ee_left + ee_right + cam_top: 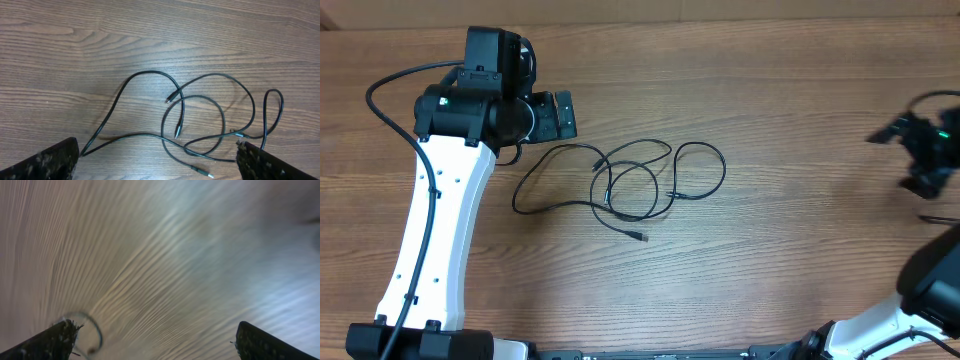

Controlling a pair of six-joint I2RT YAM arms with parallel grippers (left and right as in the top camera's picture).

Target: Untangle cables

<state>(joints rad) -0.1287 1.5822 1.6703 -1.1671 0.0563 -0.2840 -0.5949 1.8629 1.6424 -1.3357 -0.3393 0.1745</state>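
Wooden table [770, 90] filling the frame; left hand [563, 115], upper left, fingers spread apart, holding nothing; right hand [154, 327], far right edge, fingers likewise apart; thin black cables [611, 190], loosely looped and crossing, lying at centre, near the left hand.

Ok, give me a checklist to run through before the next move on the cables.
1. Left gripper open, nothing held: ok.
2. Right gripper open: ok.
3. Cables in the left wrist view: ok, lying flat on the table.
4. Cables separated: not ok, the loops cross each other.
5. Plug ends visible: ok.
6. Right wrist view sharp: not ok, it is blurred and only a cable loop can be made out at its lower left.
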